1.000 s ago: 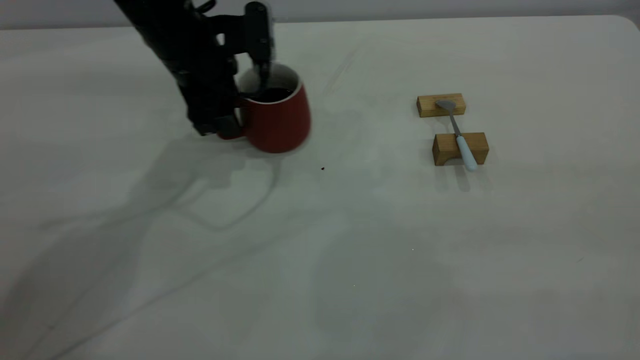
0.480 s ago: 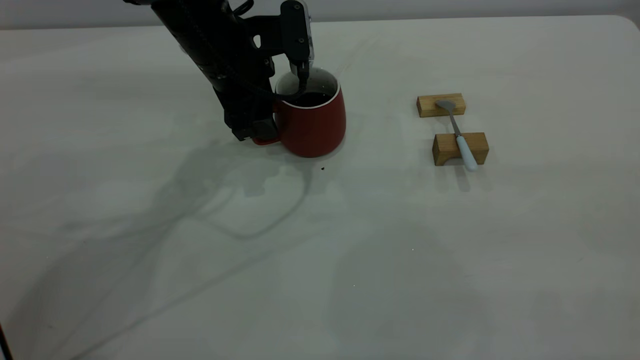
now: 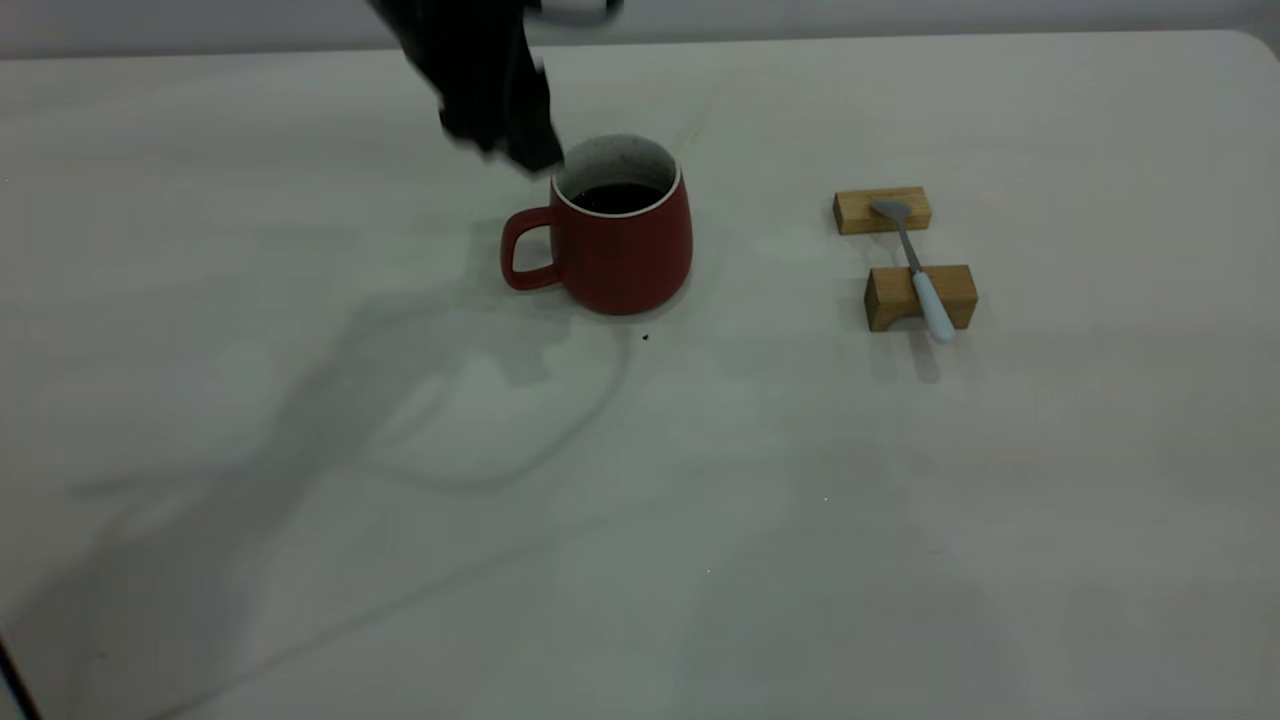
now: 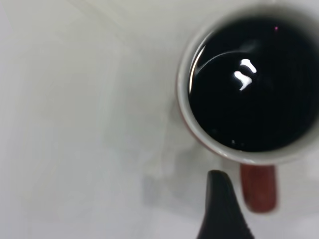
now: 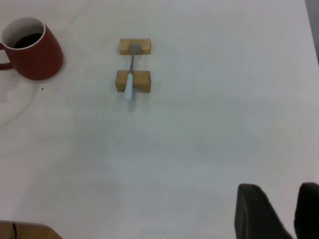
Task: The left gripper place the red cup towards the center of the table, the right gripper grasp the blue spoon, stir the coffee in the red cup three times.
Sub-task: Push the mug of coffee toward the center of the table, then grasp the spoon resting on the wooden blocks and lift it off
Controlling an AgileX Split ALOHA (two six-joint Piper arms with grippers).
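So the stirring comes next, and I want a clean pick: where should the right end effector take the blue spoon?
Probably from above, on the pale handle of the blue spoon. It lies bridged across two wooden blocks, and the handle end overhangs the nearer block, leaving finger room either side.

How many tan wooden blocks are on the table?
2. One tan wooden block lies under the spoon's grey bowl; the other is nearer the camera, under its pale blue handle.
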